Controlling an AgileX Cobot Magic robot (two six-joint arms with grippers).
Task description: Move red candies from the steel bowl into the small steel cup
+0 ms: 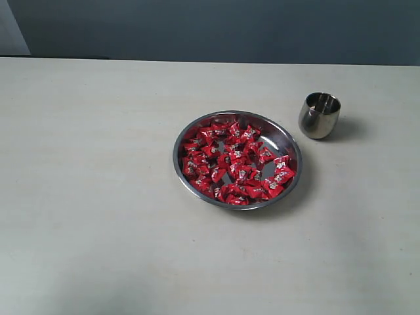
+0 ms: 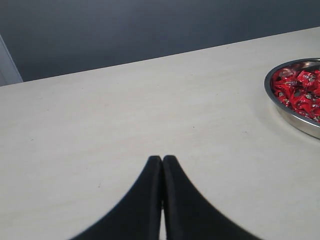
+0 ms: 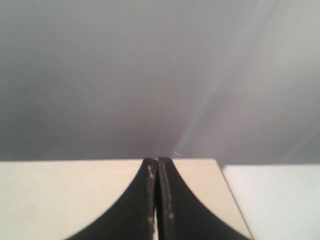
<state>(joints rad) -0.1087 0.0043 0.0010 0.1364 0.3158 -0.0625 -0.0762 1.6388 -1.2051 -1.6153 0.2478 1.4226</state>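
The steel bowl (image 1: pixel 191 187) sits near the middle of the pale table, full of red candies (image 1: pixel 233 161) in shiny wrappers. To its right and farther back stands the small steel cup (image 1: pixel 319 115), upright, with nothing red showing in it. Neither arm appears in the exterior view. My left gripper (image 2: pixel 162 159) is shut and holds nothing, hovering over bare table, with the steel bowl (image 2: pixel 290 116) and red candies (image 2: pixel 300 92) at the edge of its view. My right gripper (image 3: pixel 157 161) is shut and holds nothing, pointing past a table edge toward a grey wall.
The table (image 1: pixel 92 197) is pale and bare around the bowl and cup, bounded at the back by a dark grey wall (image 1: pixel 216 29). In the right wrist view a white surface (image 3: pixel 275 200) lies beside the table's edge.
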